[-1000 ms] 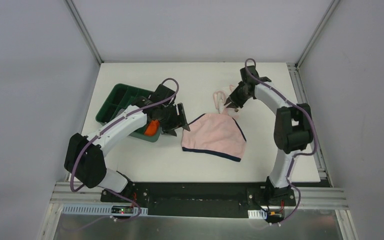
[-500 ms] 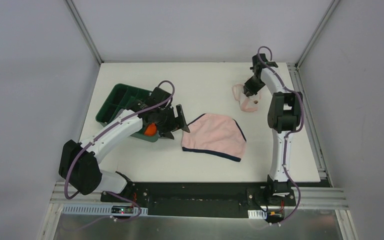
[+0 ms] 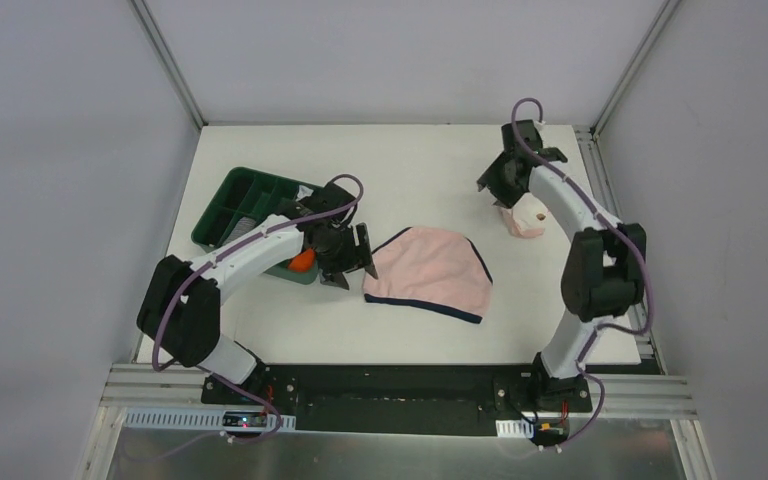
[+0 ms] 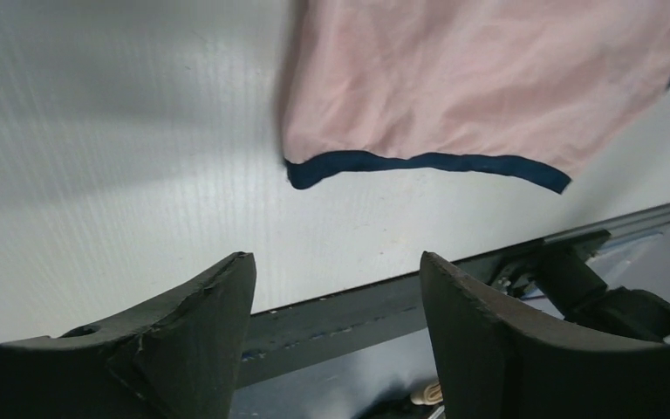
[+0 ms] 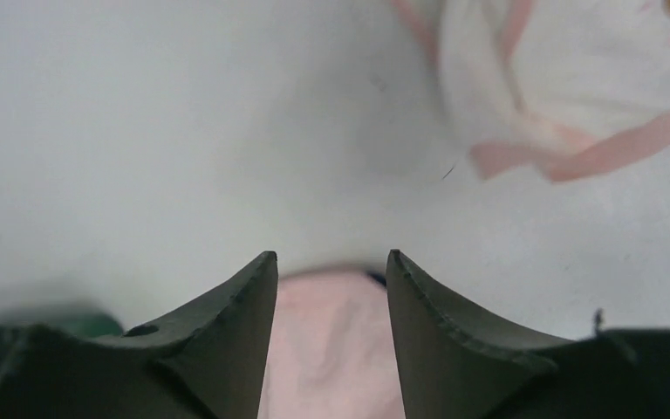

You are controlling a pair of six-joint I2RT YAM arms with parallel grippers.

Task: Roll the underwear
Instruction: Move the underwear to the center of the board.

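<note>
The pink underwear (image 3: 428, 275) with dark navy edging lies spread flat in the middle of the table; in the left wrist view the pink underwear (image 4: 488, 78) fills the top. My left gripper (image 3: 357, 262) hovers just left of its left corner, open (image 4: 336, 272), with nothing between the fingers. The paler pink-white underwear (image 3: 526, 218) lies bunched at the back right, and the right wrist view has this pale underwear (image 5: 567, 78) at its upper right. My right gripper (image 3: 492, 188) hangs just left of it, open (image 5: 331, 257) and holding nothing.
A dark green divided tray (image 3: 242, 196) stands at the left, with an orange rolled cloth (image 3: 302, 260) at its near corner, right behind my left gripper. The table's near edge and black rail (image 4: 375, 310) lie beyond the left fingers.
My right gripper carried the pale underwear from beside the pink one to the back right and opened, dropping it there. My left gripper shifted slightly towards the near edge.
</note>
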